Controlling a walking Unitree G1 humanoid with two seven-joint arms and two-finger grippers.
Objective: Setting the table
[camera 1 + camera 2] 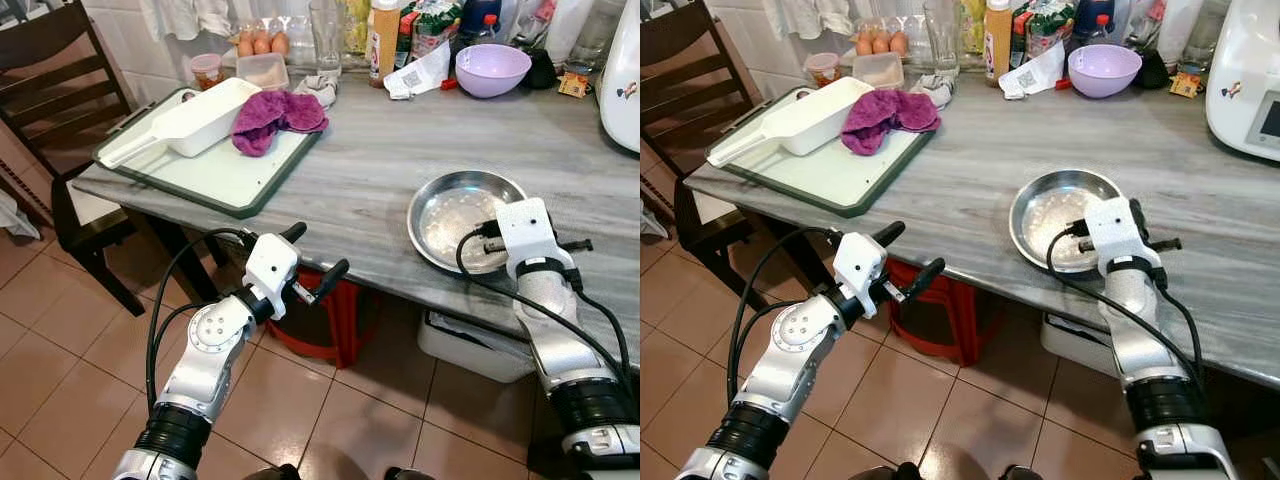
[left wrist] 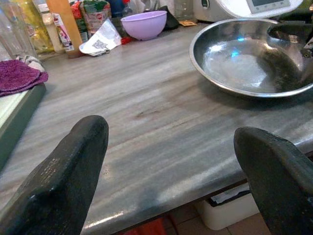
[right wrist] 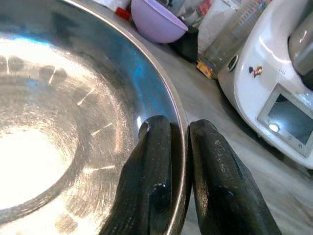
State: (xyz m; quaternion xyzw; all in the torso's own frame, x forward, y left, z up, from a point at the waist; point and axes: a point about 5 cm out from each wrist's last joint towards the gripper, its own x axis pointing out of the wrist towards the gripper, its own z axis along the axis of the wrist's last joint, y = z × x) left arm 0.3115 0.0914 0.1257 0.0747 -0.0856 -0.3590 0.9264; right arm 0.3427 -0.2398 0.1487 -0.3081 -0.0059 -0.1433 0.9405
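Note:
A round steel plate point(image 1: 450, 215) lies on the grey table point(image 1: 400, 150) close to its front edge. My right gripper point(image 1: 520, 205) is shut on the plate's right rim. In the right wrist view its two black fingers point(image 3: 156, 161) pinch the thin rim point(image 3: 182, 127), one inside the plate and one outside. My left gripper point(image 1: 312, 255) hangs open at the table's front edge, a little above the top, left of the plate. Nothing is between its fingers point(image 2: 73, 161), and the plate point(image 2: 244, 58) lies beyond them to one side.
A green-edged board point(image 1: 215, 175) at the left holds a white dish point(image 1: 190, 120) and a purple cloth point(image 1: 275, 115). A purple bowl point(image 1: 491, 68), bottles and eggs line the back. A white appliance point(image 1: 625, 80) stands far right. A dark chair point(image 1: 60, 90) and a red stool point(image 1: 330, 320) are nearby.

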